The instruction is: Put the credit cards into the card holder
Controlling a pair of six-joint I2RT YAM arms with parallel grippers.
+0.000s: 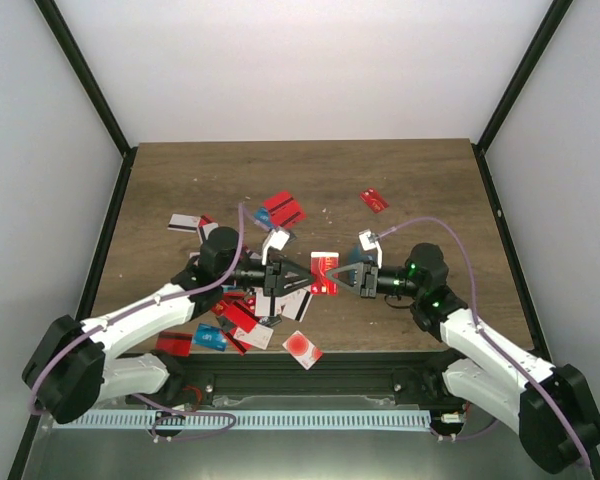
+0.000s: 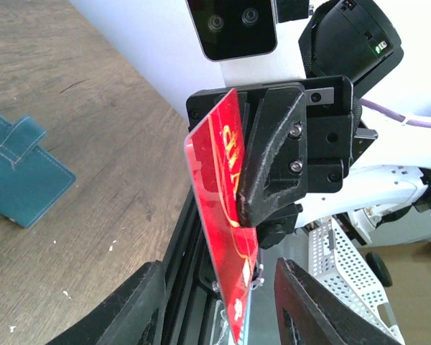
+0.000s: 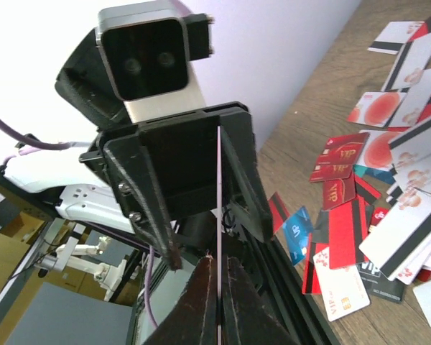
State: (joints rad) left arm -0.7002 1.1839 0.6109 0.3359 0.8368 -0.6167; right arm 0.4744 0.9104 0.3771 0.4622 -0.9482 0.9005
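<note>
Right fingers point(image 3: 197, 309): I am seeing them pinched shut on the edge of a red card point(image 2: 219, 187), holding it on edge in the air between the two arms.
Left fingers point(image 2: 129, 309): they are standing apart on either side of that card's free end, not clamping it. In the right wrist view the card is running close to one pad, and I cannot tell whether it is touching.
Step in hand: I am reading this as a mid-air hand-over or regrip of the one card.
Card holder point(image 2: 21, 172): it is lying flat on the surface point(image 1: 430, 190), apparently closed with its strap across, well apart from the held card.
Other credit cards point(image 3: 345, 237): they are lying scattered and overlapping on the surface below the arms, none of them in the holder.
Risk, early release: if the right fingers are letting go before the left ones are gripping, the thin card is going to drop edge-first into the heap or onto the frame rail below.
Risk, off-centre close: if the left fingers are closing with the card near one pad, they are likely to be twisting or flexing it against the right grip and popping it loose.
Risk, holder: with the holder looking shut and lying loose, pushing a card at it is likely to be sliding it away.
</note>
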